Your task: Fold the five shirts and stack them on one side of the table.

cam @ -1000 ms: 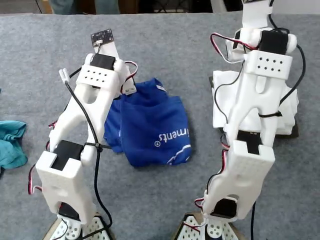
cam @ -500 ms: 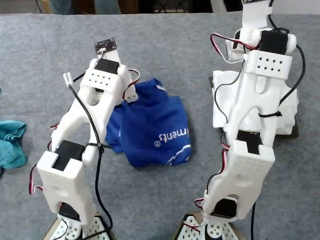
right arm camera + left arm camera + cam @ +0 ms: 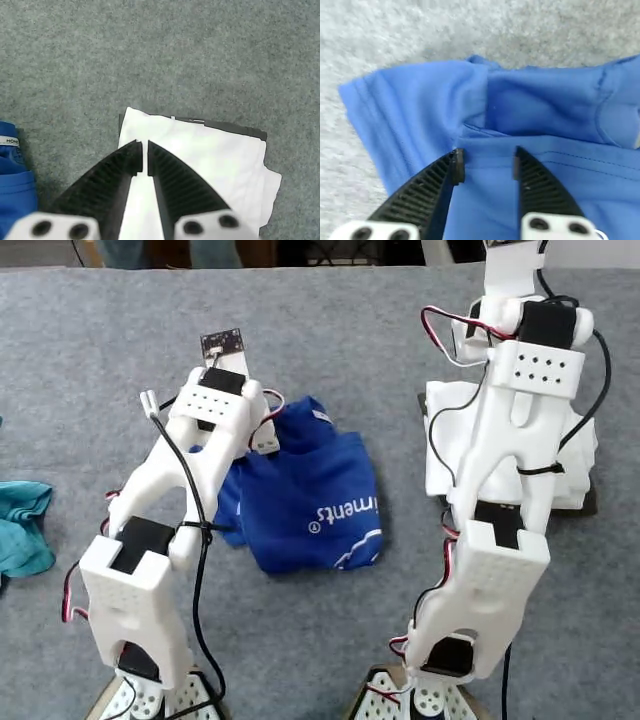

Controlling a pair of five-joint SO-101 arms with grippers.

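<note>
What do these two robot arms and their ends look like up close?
Both the left arm and right arm are chunky white shells around black motor blocks, with black and red-white cables looped along them. The left pincer and right pincer have black ribbed fingers on white bases with round holes.

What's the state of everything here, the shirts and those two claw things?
blue shirt: partly folded, rumpled, mid-table.
white shirt: folded flat, atop a dark layer.
teal shirt: crumpled, at the table's edge.
left gripper: open, over the blue shirt.
right gripper: shut, above the white shirt, holding nothing.
</note>
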